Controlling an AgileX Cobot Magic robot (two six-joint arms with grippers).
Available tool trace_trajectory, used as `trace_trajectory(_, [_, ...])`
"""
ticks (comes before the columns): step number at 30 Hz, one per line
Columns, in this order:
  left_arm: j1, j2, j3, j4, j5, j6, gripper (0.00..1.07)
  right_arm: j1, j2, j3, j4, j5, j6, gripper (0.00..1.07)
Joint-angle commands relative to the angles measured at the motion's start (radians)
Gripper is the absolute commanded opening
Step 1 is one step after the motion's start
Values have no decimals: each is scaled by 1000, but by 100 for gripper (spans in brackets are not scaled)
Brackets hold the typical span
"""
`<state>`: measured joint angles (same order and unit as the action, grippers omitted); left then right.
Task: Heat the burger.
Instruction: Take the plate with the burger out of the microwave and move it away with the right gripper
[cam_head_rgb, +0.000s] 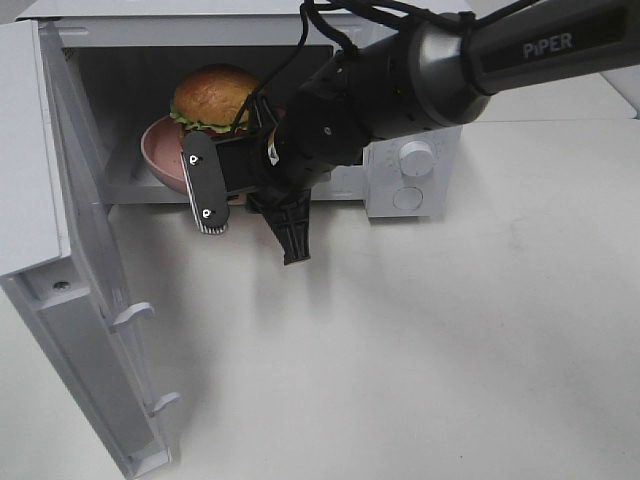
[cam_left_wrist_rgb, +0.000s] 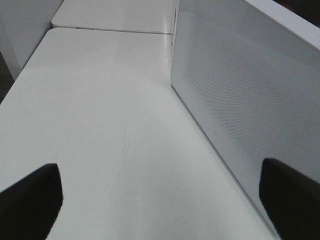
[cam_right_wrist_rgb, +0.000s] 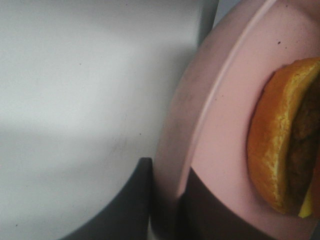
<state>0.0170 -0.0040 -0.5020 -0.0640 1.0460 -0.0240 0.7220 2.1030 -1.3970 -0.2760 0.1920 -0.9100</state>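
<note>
The burger (cam_head_rgb: 213, 95) sits on a pink plate (cam_head_rgb: 160, 155) just inside the open microwave (cam_head_rgb: 412, 165). My right gripper (cam_head_rgb: 252, 243) reaches in from the right and straddles the plate's near rim. In the right wrist view the gripper (cam_right_wrist_rgb: 167, 167) has one finger over the plate (cam_right_wrist_rgb: 225, 100) and one outside it, closed on the rim, with the burger (cam_right_wrist_rgb: 275, 150) beside them. My left gripper (cam_left_wrist_rgb: 160, 167) is open and empty over the bare table. It is out of the exterior high view.
The microwave door (cam_head_rgb: 60, 200) stands wide open at the left, reaching the front of the table. A white perforated microwave panel (cam_left_wrist_rgb: 240, 100) is close beside my left gripper. White table (cam_head_rgb: 450, 350) lies in front of and right of the microwave.
</note>
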Motion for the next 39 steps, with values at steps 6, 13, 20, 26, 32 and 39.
trace_trajectory(6, [1, -21, 1, -4, -9, 1, 100, 4, -137, 165, -75, -158, 7, 0])
trace_trajectory(13, [1, -21, 1, -4, -9, 1, 100, 4, -220, 290, -102, -161, 8, 0])
trace_trajectory(20, [1, -21, 1, -4, -9, 1, 100, 4, -298, 389, -103, -184, 7, 0])
trace_trajectory(26, [1, -21, 1, -4, -9, 1, 100, 4, -404, 497, -103, -202, 7, 0])
trace_trajectory(32, [1, -21, 1, -4, -9, 1, 100, 4, -490, 577, -103, -208, 7, 0])
trace_trajectory(39, [1, -21, 1, -4, -9, 1, 100, 4, -599, 677, -103, -198, 7, 0])
